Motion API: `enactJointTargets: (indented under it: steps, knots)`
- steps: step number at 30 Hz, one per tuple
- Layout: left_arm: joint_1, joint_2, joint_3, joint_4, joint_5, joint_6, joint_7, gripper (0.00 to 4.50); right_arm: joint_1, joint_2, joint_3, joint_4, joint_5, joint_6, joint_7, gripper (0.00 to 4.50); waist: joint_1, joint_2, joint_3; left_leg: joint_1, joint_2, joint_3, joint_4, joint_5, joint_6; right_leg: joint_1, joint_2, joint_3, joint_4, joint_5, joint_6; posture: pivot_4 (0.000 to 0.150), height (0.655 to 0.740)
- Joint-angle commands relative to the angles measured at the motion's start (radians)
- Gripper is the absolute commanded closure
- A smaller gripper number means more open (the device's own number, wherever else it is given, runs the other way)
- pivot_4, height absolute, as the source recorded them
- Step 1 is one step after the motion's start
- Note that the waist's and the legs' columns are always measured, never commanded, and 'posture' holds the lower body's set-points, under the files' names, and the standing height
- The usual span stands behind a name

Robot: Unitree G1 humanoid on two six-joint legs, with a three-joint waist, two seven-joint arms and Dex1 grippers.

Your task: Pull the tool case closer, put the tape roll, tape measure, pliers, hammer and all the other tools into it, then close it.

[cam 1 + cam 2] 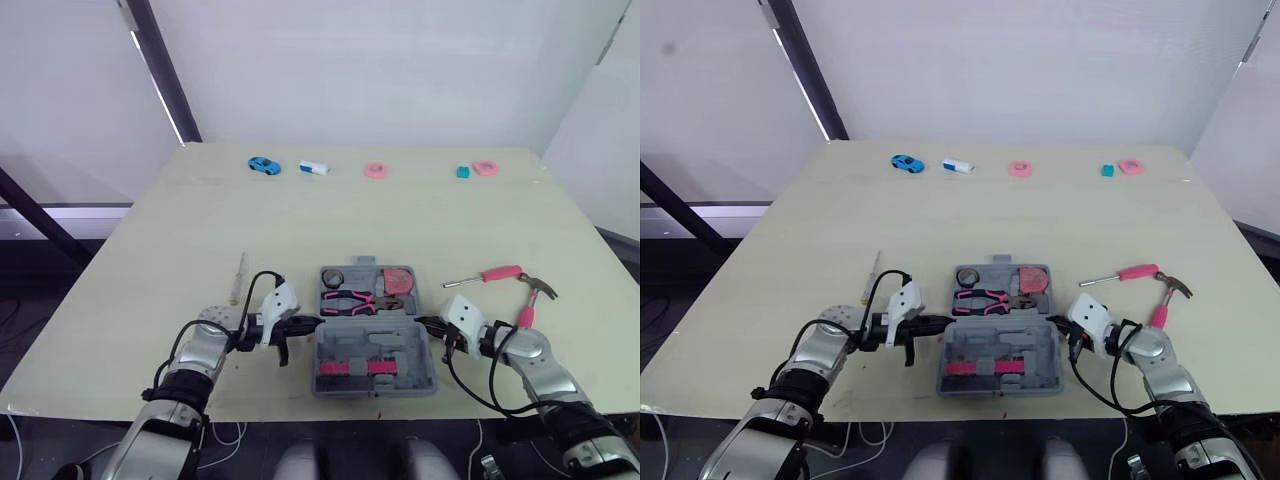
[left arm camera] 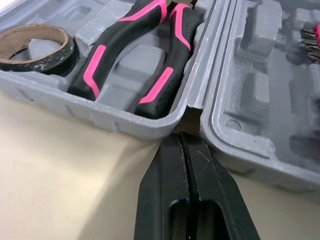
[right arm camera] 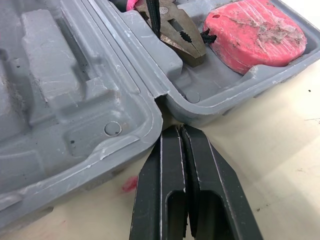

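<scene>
Tool case (image 1: 420,350) open flat on the tabletop (image 1: 150,260), close to the near edge and midway between the two arms, hinge running left to right. Far half already loaded: tape roll (image 2: 35,45) at the left end, pliers (image 2: 150,60) in the middle, red tape measure (image 3: 255,32) at the right end. Near half mostly bare grey moulding, with a few pink pieces along its near side.

Left gripper (image 2: 181,140) closed to a narrow wedge, fingers pressed flat together, holding nothing. Tip aimed straight at the hinge notch on the case's left side, touching it or just short; cannot tell which. Right gripper (image 3: 179,131) likewise closed and empty, tip at the matching notch on the right side. Probably set this way to bear on both ends of the hinge at once, so as to drag or steady the case evenly without spinning it. Also a better fit, as thin closed tips, for the narrow gap between the halves than spread ones.

Not yet in the case: hammer (image 1: 535,293) and pink-handled screwdriver (image 1: 485,276) on the tabletop just right of it, beyond the right gripper; slim pale-handled tool (image 1: 238,277) to the left, past the left arm. Blue toy car (image 1: 264,165) and other small bits along the far edge, well apart from everything.
</scene>
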State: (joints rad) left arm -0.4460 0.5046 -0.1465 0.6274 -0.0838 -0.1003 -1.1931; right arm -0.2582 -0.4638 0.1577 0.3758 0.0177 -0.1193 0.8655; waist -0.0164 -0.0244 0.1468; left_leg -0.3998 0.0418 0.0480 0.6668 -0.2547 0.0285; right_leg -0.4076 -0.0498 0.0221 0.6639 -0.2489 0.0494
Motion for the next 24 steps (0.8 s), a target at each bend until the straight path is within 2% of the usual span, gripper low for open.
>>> enactJointTargets:
  steps: [1, 7, 13, 19, 24]
  knots:
    - [0.025, 0.025, 0.018, -0.02, -0.008, -0.004, 0.002, 4.5, 0.01, -0.016, -0.034, -0.036, 0.028, -0.016, -0.002, 4.42, 0.0, 0.0, 0.0, 0.0, 0.0, 0.0, 0.0, 0.0, 0.0, 0.0, 0.0, 0.0, 0.0, 0.0, 0.0, 0.15, 0.74]
    - [0.065, 0.045, 0.048, -0.056, -0.035, 0.001, 0.017, 4.5, 0.044, -0.037, -0.067, -0.067, 0.062, -0.011, -0.005, 4.42, 0.0, 0.0, 0.0, 0.0, 0.0, 0.0, 0.0, 0.0, 0.0, 0.0, 0.0, 0.0, 0.0, 0.0, 0.0, 0.15, 0.74]
    - [0.182, 0.063, 0.203, -0.224, -0.197, 0.05, 0.049, 4.5, 0.148, -0.051, -0.203, -0.177, 0.212, 0.026, -0.007, 4.42, 0.002, 0.0, 0.0, 0.0, 0.002, -0.003, -0.001, 0.0, 0.0, -0.001, -0.001, 0.001, 0.0, 0.0, 0.0, 0.15, 0.74]
    - [0.318, 0.085, 0.363, -0.385, -0.309, 0.128, 0.136, 4.5, 0.282, -0.099, -0.35, -0.236, 0.321, 0.025, 0.015, 4.42, 0.005, 0.001, 0.0, 0.0, 0.004, -0.002, 0.0, 0.0, 0.0, 0.0, -0.003, 0.001, -0.001, -0.001, -0.001, 0.15, 0.74]
    - [0.435, 0.104, 0.514, -0.403, -0.309, 0.122, 0.295, 4.5, 0.453, -0.124, -0.518, -0.28, 0.403, -0.008, 0.015, 4.42, 0.006, 0.001, 0.001, 0.0, 0.004, -0.002, -0.002, 0.0, 0.0, -0.001, -0.003, 0.001, -0.002, -0.001, -0.001, 0.15, 0.74]
